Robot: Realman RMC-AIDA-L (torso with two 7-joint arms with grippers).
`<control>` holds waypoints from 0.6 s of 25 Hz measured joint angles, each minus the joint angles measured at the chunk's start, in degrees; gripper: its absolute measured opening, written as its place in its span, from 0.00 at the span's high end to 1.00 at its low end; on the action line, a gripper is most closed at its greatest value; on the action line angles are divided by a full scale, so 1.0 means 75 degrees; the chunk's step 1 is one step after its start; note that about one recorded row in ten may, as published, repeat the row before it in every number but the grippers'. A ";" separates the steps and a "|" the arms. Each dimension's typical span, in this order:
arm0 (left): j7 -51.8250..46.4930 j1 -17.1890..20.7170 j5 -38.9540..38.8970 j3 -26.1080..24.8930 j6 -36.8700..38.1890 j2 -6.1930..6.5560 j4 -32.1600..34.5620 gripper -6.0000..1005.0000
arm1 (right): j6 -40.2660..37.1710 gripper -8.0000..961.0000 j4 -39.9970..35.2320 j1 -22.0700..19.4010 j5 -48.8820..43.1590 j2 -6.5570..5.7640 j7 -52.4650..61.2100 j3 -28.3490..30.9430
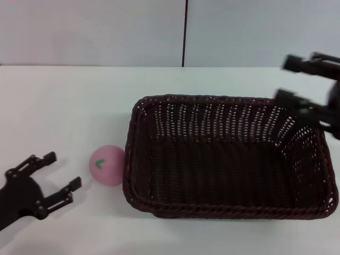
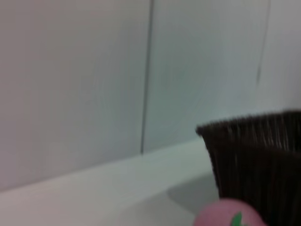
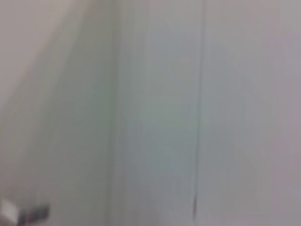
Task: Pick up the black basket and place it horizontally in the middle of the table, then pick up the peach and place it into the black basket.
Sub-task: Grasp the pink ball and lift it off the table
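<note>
The black basket (image 1: 228, 159) lies lengthwise across the white table (image 1: 64, 106), in the middle to right, open side up and empty. The pink peach (image 1: 107, 164) with its green leaf mark sits on the table just left of the basket's left end. My left gripper (image 1: 62, 170) is open, low at the front left, a short way left of the peach. My right gripper (image 1: 285, 79) is open and raised above the basket's far right corner. The left wrist view shows the peach (image 2: 228, 214) and the basket's end wall (image 2: 258, 160).
A pale wall with a dark vertical seam (image 1: 185, 32) stands behind the table's far edge. The right wrist view shows mostly that wall (image 3: 150, 113).
</note>
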 joint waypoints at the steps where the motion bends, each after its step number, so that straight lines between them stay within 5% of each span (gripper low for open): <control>1: 0.0037 -0.0183 -0.0001 0.0274 -0.0421 -0.0025 -0.0057 0.19 | -0.0355 0.39 0.0814 -0.0204 0.0738 -0.0011 -0.0603 0.0141; 6: 0.0263 -0.0638 -0.0003 0.0400 -0.0902 -0.0047 -0.0450 0.19 | -0.1171 0.39 0.2626 -0.0288 0.1554 -0.0024 -0.1381 0.0877; 15: 0.0443 -0.1093 -0.0004 0.0929 -0.1237 -0.0058 -0.0749 0.19 | -0.1657 0.39 0.3475 -0.0387 0.1567 -0.0036 -0.1577 0.1845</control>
